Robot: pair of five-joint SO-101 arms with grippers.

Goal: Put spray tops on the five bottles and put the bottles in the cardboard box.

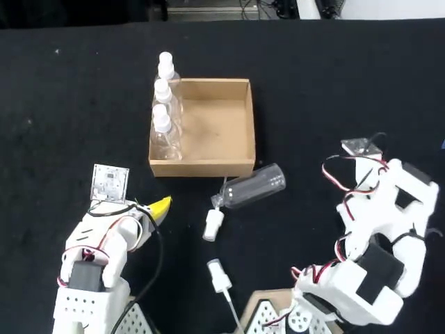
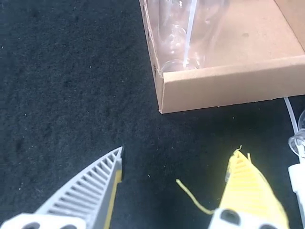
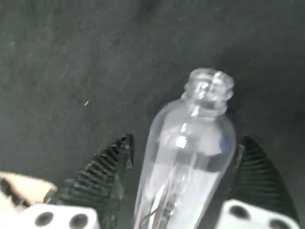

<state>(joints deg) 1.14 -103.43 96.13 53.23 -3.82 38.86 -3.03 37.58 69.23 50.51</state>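
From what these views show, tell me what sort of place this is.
Probably a robotics lab bench: the left arm and the right arm stand side by side at a black cloth-covered table, with loose cables behind its far edge.

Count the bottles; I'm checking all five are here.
5. Three bottles stand along one wall of the cardboard box; one lies on the table outside it; one bottle lies between the right gripper's open fingers.

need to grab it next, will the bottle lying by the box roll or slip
The lying bottle is round and on its side, so a nudge would likely roll it. It looks clear and empty, so probably light and easily knocked. Its smooth wall may slip in a grip.
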